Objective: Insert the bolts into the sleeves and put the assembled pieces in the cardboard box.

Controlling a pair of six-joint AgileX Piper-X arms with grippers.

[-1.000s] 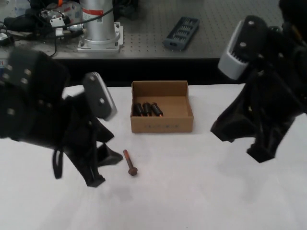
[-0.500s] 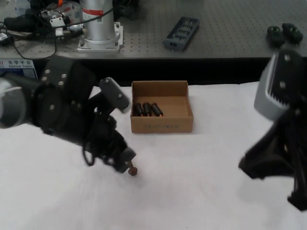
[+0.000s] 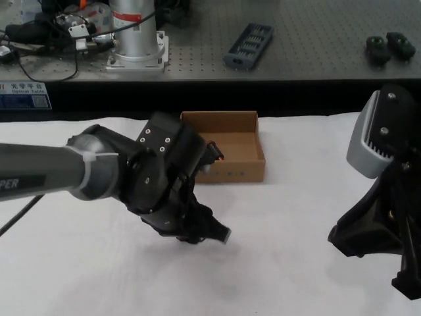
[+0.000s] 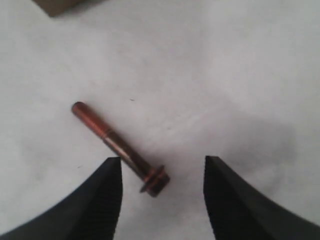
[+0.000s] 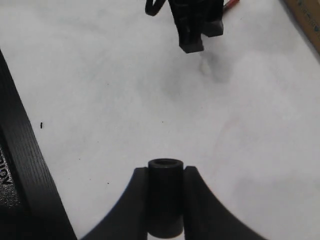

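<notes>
Brown cardboard box (image 3: 227, 172) holds dark assembled pieces (image 3: 214, 151). Left hand (image 4: 162, 170) open over copper bolt (image 4: 120, 147), right hand (image 5: 165, 175) grips black sleeve (image 5: 165, 200).

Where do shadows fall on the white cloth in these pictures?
High view: a faint shadow on the cloth under the left gripper. Left wrist view: a soft grey patch beside the bolt. Right wrist view: dim patches by the left gripper and near the sleeve.

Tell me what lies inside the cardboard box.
Part of one dark assembled piece shows inside the cardboard box; the left arm covers whatever lies beside it.
</notes>
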